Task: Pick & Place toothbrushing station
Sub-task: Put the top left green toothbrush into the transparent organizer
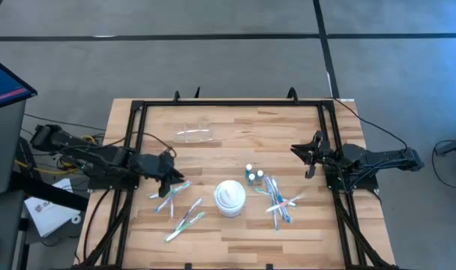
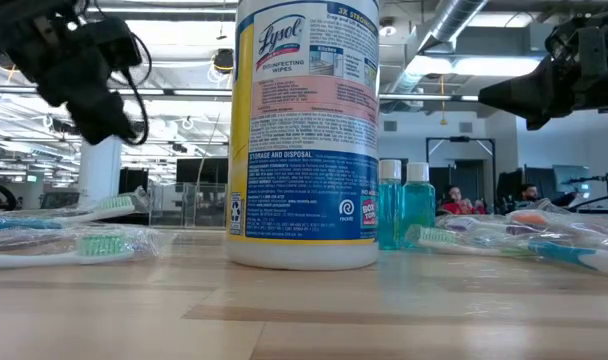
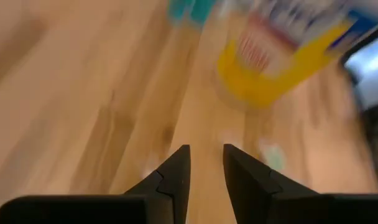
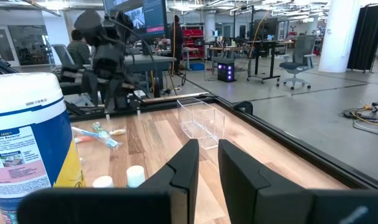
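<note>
The clear plastic box rests on the table's far left part. Pastel toothbrushes lie flat in two groups, one left (image 1: 172, 196) and one right (image 1: 277, 201) of the white tub. Three small white-capped bottles of teal liquid (image 1: 252, 175) stand upright behind the tub. My left gripper (image 1: 170, 178) hangs above the table just beyond the left brushes, slanting down, open with nothing between its fingers (image 3: 206, 149). My right gripper (image 1: 310, 154) waits level at the right edge, its fingers a little apart around nothing (image 4: 207, 149).
A white round wipes tub with a yellow and blue label (image 2: 304, 130) stands upright at the table's middle near side. A black frame (image 1: 138, 105) runs along the table's edges. Bare wood lies between the box and the tub. People sit in the room behind.
</note>
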Controlling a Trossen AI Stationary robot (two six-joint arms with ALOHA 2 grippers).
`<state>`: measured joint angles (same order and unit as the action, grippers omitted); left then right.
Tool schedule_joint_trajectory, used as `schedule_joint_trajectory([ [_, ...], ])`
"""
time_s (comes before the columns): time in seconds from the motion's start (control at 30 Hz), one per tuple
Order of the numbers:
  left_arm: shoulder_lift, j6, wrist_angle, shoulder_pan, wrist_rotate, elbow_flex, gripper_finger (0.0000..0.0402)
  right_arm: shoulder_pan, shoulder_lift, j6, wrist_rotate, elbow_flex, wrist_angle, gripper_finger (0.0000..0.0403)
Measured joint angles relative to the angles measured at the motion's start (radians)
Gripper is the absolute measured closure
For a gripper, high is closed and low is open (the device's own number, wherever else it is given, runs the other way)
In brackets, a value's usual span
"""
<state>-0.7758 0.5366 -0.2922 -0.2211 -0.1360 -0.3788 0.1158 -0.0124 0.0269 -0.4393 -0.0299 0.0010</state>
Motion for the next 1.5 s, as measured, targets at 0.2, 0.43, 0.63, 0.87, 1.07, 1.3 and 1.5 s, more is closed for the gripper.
schedule_joint_trajectory([
  [0.2, -0.136, 0.030, -0.146, -0.020, 0.075, -0.088, 0.0311, 0.000, 0.000, 0.000, 0.000, 0.000, 0.000, 0.0349],
  [0.43, -0.204, 0.030, -0.191, -0.031, 0.109, -0.125, 0.0311, 0.000, 0.000, 0.000, 0.000, 0.000, 0.000, 0.0349],
  [0.63, -0.210, 0.072, -0.225, -0.030, 0.109, -0.130, 0.0310, 0.000, 0.000, 0.000, 0.000, 0.000, 0.000, 0.0349],
  [0.87, -0.237, 0.081, -0.225, -0.030, 0.091, -0.130, 0.0280, 0.000, 0.000, 0.000, 0.000, 0.000, 0.000, 0.0349],
  [1.07, -0.288, 0.080, -0.226, -0.025, 0.084, -0.130, 0.0255, 0.000, 0.000, 0.000, 0.000, 0.000, 0.000, 0.0349],
  [1.3, -0.311, 0.078, -0.225, -0.025, 0.067, -0.130, 0.0252, 0.000, 0.000, 0.000, 0.000, 0.000, 0.000, 0.0349],
  [1.5, -0.314, 0.078, -0.222, -0.025, 0.068, -0.130, 0.0252, 0.000, 0.000, 0.000, 0.000, 0.000, 0.000, 0.0349],
])
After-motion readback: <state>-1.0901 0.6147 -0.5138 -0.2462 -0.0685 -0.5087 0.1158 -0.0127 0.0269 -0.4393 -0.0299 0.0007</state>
